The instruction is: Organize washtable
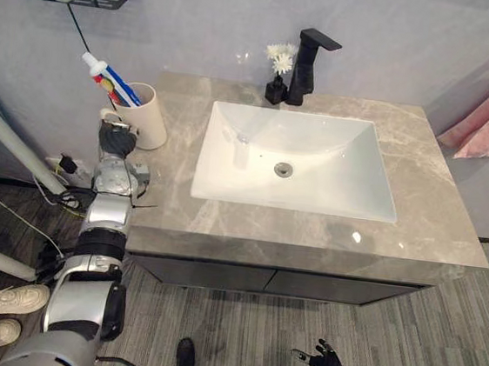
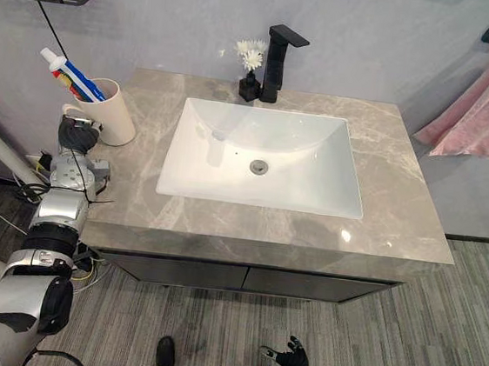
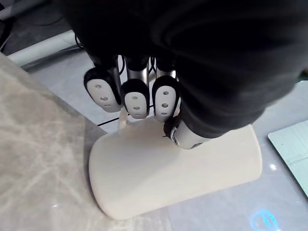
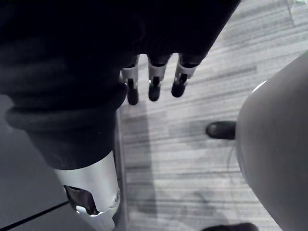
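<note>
right hand hangs low beside the robot over the grey plank floor. Fingers are straight & apart, holding nothing; idle, no part in this step.

left hand is at the left edge of the grey marble-look countertop. Its fingers curl over the side handle of the cream round cup, thumb against the cup wall. It looks clamped on the handle, tho how firmly I can't tell. The cup is upright on the top near the back-left corner, w/ a blue-and-white toothpaste tube leaning out of it.

Step in hand, prob.: move the cup to its spot. To do it well:
- keep the cup vertical so the tube doesn't tip out
- lift just clear of the stone
- a handle grip lets the cup swing, so hold the wrist steady, no twist
- keep off the counter edge & off the rim of the white rectangular sink beside it

At the back wall are the black angular faucet & white flowers in a small black vase, touching or nearly so. Go slow if setting down there.
</note>
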